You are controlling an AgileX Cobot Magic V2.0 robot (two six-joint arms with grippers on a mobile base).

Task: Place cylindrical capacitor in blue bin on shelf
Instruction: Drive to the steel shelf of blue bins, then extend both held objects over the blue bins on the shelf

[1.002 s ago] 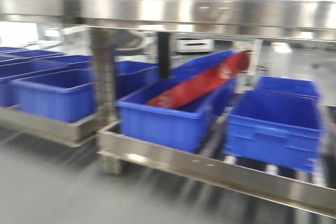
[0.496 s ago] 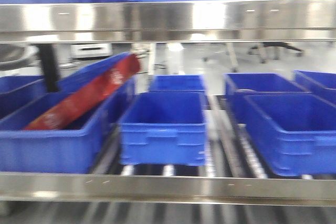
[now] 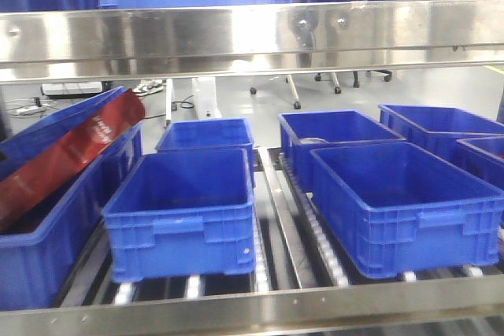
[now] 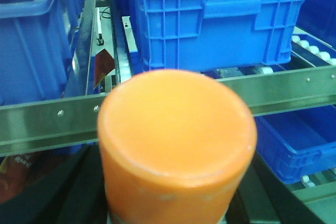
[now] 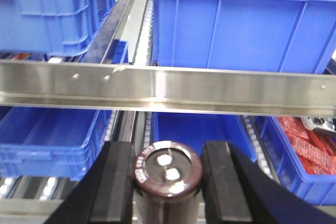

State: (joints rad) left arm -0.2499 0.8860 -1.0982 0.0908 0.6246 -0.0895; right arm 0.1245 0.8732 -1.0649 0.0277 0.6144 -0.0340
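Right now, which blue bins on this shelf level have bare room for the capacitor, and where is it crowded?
Free: the front centre bin and the front right bin, both with bare floors, a roller lane between them. Crowded: the left bin, filled by a long red package leaning across it.

shelf [image 3: 252, 33]: brushed stainless steel, shiny, reflective | blue bins [image 3: 181, 210]: moulded plastic, smooth, faint sheen | red pack [image 3: 55, 155], left of frame: glossy film | cylindrical capacitor [image 5: 168, 169]: glossy dark-brown sleeve, bright metal terminals on top | right fingers [image 5: 113, 182]: matt black | orange cylinder [image 4: 176, 140]: smooth, matt
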